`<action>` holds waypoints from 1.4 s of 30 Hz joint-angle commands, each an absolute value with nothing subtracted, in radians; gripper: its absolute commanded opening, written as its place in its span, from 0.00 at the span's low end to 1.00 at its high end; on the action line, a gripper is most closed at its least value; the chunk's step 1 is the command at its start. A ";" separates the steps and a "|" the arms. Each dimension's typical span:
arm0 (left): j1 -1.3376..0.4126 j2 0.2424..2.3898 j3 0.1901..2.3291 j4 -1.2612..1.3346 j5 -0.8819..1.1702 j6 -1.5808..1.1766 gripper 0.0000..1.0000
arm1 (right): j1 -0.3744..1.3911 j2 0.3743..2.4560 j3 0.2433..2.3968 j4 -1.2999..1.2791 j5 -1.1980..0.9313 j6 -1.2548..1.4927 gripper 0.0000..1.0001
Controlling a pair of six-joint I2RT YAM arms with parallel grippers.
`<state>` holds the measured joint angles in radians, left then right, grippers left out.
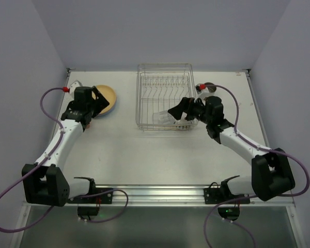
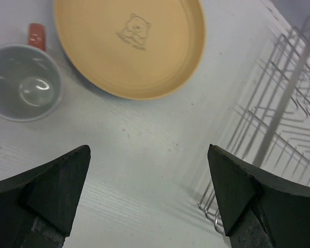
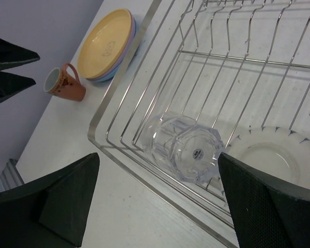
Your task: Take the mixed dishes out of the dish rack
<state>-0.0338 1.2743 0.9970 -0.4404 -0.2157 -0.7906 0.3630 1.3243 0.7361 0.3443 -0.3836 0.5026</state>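
The dish rack point(image 1: 164, 77) is a silver wire basket at the table's far middle. A small clear glass point(image 3: 188, 147) lies on its side in the rack's near corner, beside a white plate point(image 3: 271, 157). My right gripper point(image 3: 157, 201) is open just above and in front of the glass, over the rack. Left of the rack, a yellow-orange plate point(image 2: 132, 44) tops a stack with purple and blue edges point(image 3: 125, 51). An orange handled mug point(image 2: 23, 85) stands upright next to it. My left gripper point(image 2: 147, 191) hangs open and empty over bare table near the plate.
A brown cup point(image 1: 208, 87) stands on the table right of the rack, behind my right arm. The rack's corner wires point(image 2: 279, 129) are close to my left gripper's right finger. Walls close the table on three sides.
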 commanded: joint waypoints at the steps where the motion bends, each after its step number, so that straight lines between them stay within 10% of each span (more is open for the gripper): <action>1: -0.135 1.220 0.994 -0.321 -0.229 -0.693 1.00 | 0.370 1.362 0.804 0.285 -0.400 0.479 0.99; 42: -0.210 1.137 0.816 0.021 0.103 -0.595 1.00 | 0.410 1.652 1.049 0.060 -0.402 0.440 0.98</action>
<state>-0.2005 1.1347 0.8196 -0.0277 0.0921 -0.6235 0.4030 1.6695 1.0340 0.0486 -0.3840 0.4519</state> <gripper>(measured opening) 0.997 0.982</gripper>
